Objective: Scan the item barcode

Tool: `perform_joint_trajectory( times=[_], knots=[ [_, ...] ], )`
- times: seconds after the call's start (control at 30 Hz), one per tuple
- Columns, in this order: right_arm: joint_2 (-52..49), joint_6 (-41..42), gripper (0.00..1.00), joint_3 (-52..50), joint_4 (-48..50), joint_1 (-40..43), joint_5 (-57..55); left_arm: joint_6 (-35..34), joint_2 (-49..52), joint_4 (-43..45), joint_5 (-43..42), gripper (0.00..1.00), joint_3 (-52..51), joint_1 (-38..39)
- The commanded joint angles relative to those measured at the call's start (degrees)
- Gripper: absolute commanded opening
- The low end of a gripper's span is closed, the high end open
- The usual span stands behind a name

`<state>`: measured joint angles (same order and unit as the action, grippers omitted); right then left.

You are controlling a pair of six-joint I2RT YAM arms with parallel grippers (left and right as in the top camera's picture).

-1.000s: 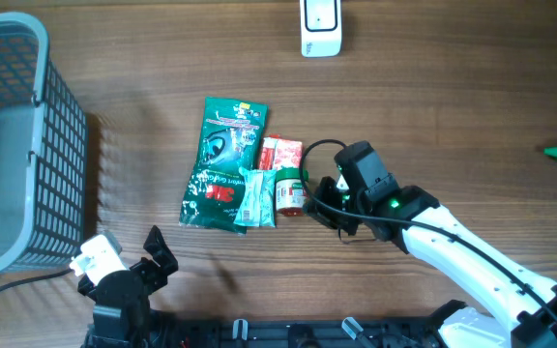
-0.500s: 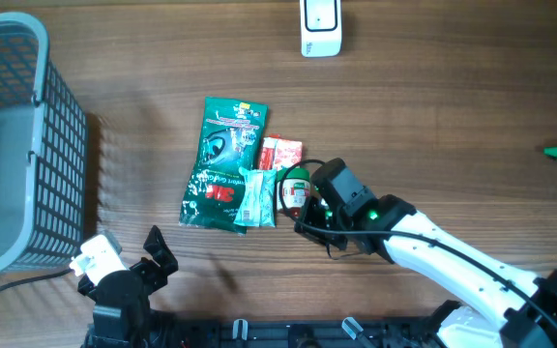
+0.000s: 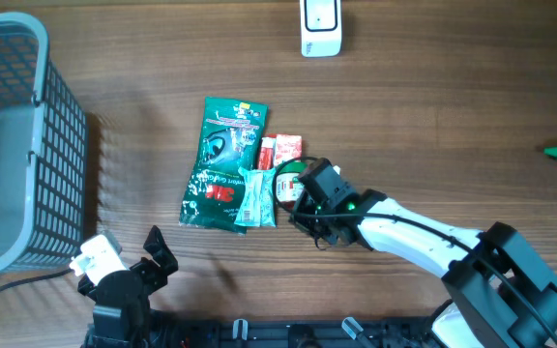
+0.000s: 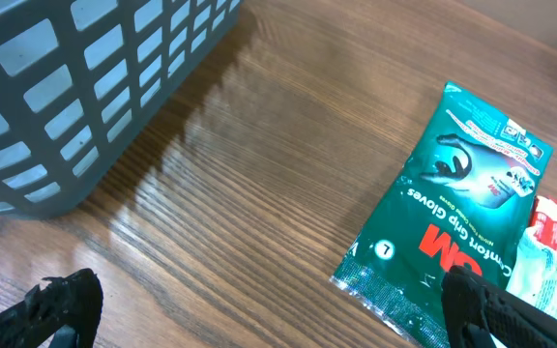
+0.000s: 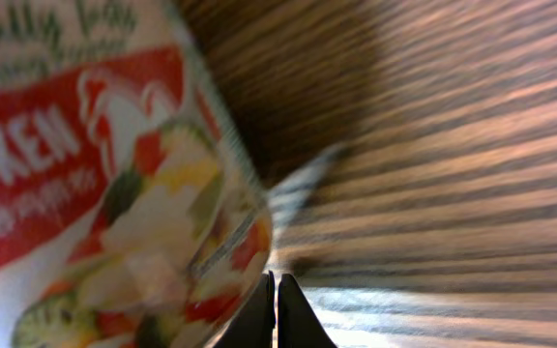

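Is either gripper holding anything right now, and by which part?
Nothing is held. The right gripper is shut, fingertips together and empty, beside the can. The left gripper is open above the table.

From overhead I see the whole table (image 3: 433, 106); left wrist shares the glove pack (image 4: 453, 217), right wrist hugs the can (image 5: 95, 193)

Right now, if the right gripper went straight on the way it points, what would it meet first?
Probably the wooden table top, just below the right gripper, whose fingers are shut; the chicken-label can is beside them. Depth is unclear.
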<state>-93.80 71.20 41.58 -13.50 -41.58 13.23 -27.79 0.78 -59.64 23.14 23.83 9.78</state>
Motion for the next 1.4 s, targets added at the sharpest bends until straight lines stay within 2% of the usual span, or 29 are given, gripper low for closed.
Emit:
perform_joint_trajectory(
  times=[0.0, 0.3, 0.53, 0.87, 1.23, 1.33, 1.37],
  knots=[
    [2.1, 1.0, 0.04, -0.4, -0.1, 1.2, -4.4, -0.6, -0.4, 0.1, 0.7, 1.00, -0.3, -0.3],
    [2.2, 7.0, 0.04, -0.4, 2.4, 1.9, -5.6, -0.6, -0.4, 0.1, 0.7, 1.00, -0.3, -0.3],
    [2.2, 6.6, 0.04, -0.4, 6.1, 4.4, -7.8, -0.6, -0.4, 0.1, 0.7, 1.00, -0.3, -0.3],
    [2.7, -2.5, 0.04, 0.0, 6.8, 12.9, -8.3, -0.6, -0.4, 0.1, 0.7, 1.00, -0.3, -0.3],
    [3.7, -6.8, 0.06, 0.3, 5.8, 13.3, -5.1, -0.6, -0.4, 0.1, 0.7, 1.00, -0.3, -0.3],
    [6.7, -6.9, 0.18, 3.3, -3.3, 13.5, -5.9, -0.6, -0.4, 0.1, 0.7, 1.00, -0.3, -0.3],
    [8.2, -7.0, 0.29, 5.7, -9.2, 13.7, -6.8, -0.6, -0.4, 0.1, 0.7, 1.00, -0.3, -0.3]
  ],
)
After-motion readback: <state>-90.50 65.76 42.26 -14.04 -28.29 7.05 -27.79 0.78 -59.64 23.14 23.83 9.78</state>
